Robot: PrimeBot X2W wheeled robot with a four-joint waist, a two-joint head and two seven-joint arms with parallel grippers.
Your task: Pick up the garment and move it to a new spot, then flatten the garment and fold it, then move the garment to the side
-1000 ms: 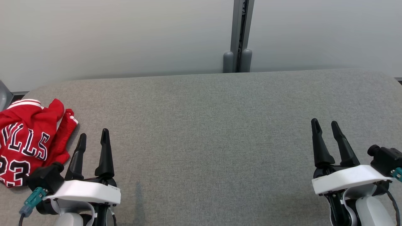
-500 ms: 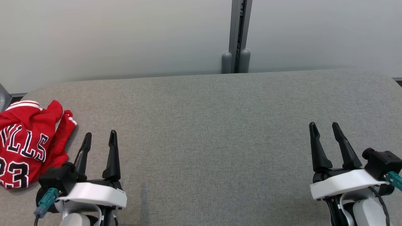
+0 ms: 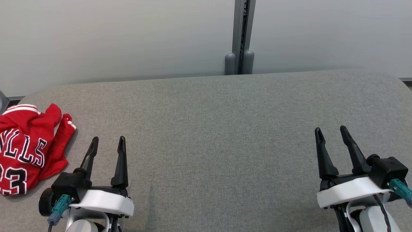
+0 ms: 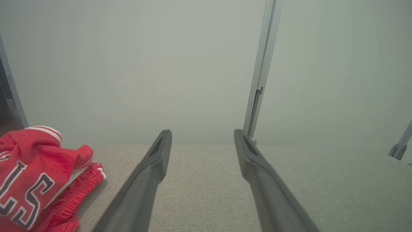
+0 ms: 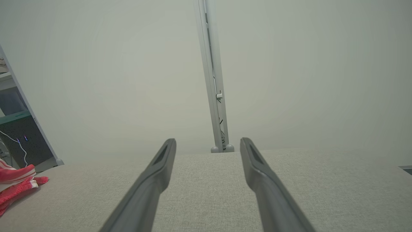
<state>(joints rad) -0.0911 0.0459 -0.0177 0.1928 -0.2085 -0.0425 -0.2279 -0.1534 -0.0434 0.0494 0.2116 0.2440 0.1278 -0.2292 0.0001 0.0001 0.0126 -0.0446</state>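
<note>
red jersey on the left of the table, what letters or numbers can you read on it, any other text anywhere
"LLS": black, white-edged letters across the red jersey, head view; an earlier letter is cut by the picture's edge.
"23": below it on the same jersey, the 2 partly cut off.
"LS": left wrist view, the same lettering's end.
No other readable text.

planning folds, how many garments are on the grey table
1: a crumpled red jersey with dark lettering at the grey fabric table's left edge, partly out of frame; its folds could hide another piece.
</note>
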